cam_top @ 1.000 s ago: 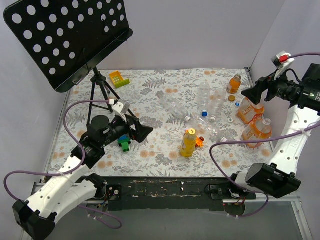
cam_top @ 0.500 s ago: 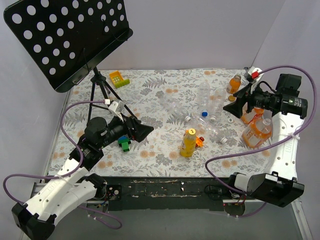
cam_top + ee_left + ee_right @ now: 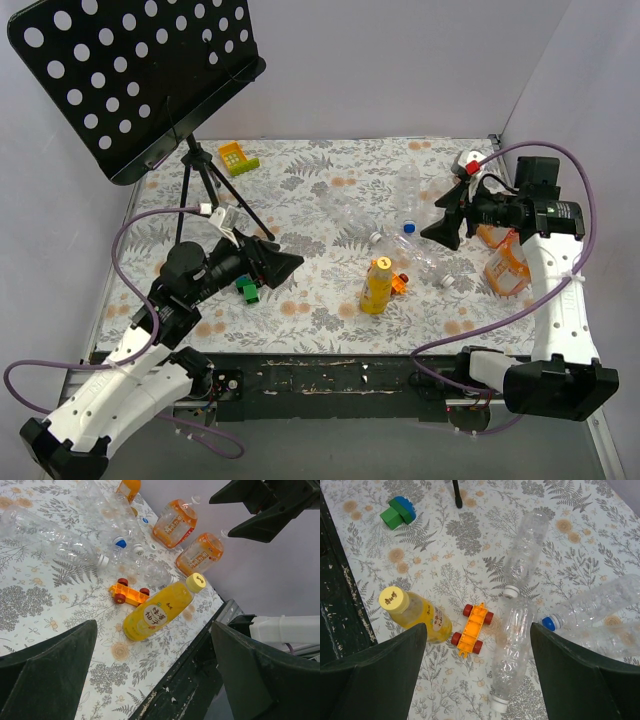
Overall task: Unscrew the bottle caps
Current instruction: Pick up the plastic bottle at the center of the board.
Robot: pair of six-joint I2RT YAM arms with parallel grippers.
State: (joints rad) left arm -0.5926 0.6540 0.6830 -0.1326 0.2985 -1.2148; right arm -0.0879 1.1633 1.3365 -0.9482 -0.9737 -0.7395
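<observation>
music stand [image 3: 130,80] on its tripod at the far left of the table [image 3: 310,170]. a green-and-blue block [image 3: 399,512] lies on the cloth near the tripod's feet, close under your left gripper [image 3: 285,265]. clear bottles [image 3: 525,545] lie on their sides in a loose heap mid-table, one with a blue cap [image 3: 547,623], others capped white. an orange toy car [image 3: 472,630] sits just beside the yellow bottle [image 3: 155,615], between it and the clear heap. orange bottles [image 3: 175,522] sit by the right wall, with pale caps [image 3: 196,500] on their necks. the yellow bottle stands upright near the front middle of the table, apart from both arms. its yellow cap [image 3: 394,599] is seated on the neck: round, flat-topped, with faint print on top. your left gripper hovers left of that bottle, fingers spread wide, nothing between them, touching nothing. your right gripper [image 3: 435,222] hangs above the clear heap, facing toward the yellow bottle, fingers likewise spread wide and empty.
</observation>
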